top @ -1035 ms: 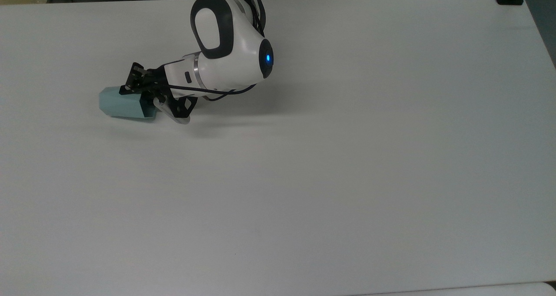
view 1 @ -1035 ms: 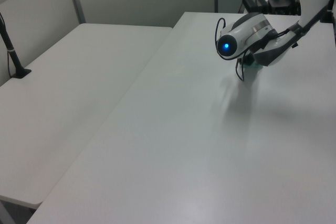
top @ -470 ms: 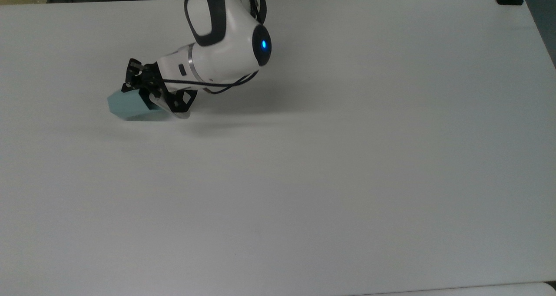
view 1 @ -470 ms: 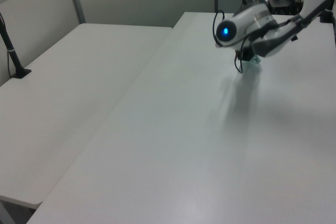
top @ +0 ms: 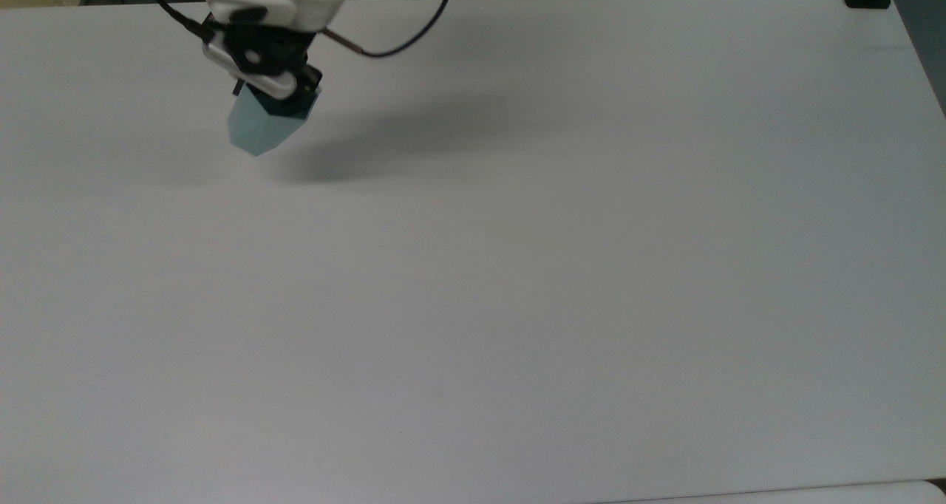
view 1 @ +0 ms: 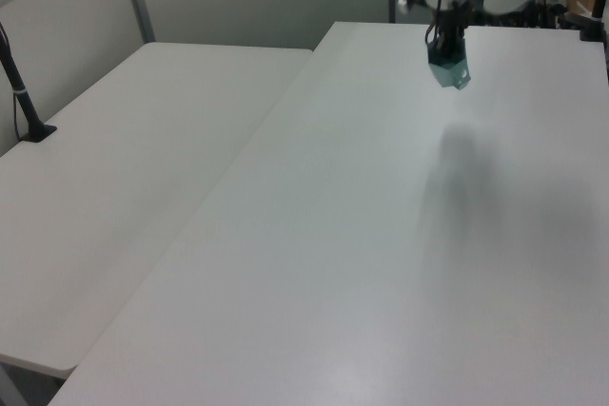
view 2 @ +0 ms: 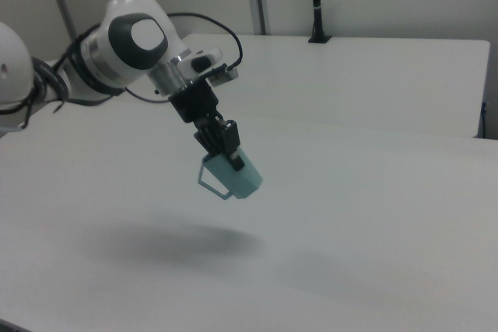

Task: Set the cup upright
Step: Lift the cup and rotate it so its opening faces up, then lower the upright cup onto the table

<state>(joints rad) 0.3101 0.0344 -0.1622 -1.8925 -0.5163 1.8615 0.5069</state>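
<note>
In the top view, the arm reaches in from the upper left edge, its end effector (top: 275, 94) pointing down at the white surface (top: 517, 267). It grips the pale teal cup (top: 262, 128) by its upper part, and the cup hangs near the top view's upper left, with a shadow spread to its right.

In the left view, the arm enters at the top right; the end effector (view 1: 446, 43) points down at a slant and the cup (view 1: 449, 72) hangs below it over the far end of the surface (view 1: 333, 263).

In the right view, the arm stretches from the right view's left, wrist bent downward. The end effector (view 2: 224, 145) clamps the cup (view 2: 233, 177), which is tilted and clear of the surface (view 2: 350, 223), its shadow lying below.
</note>
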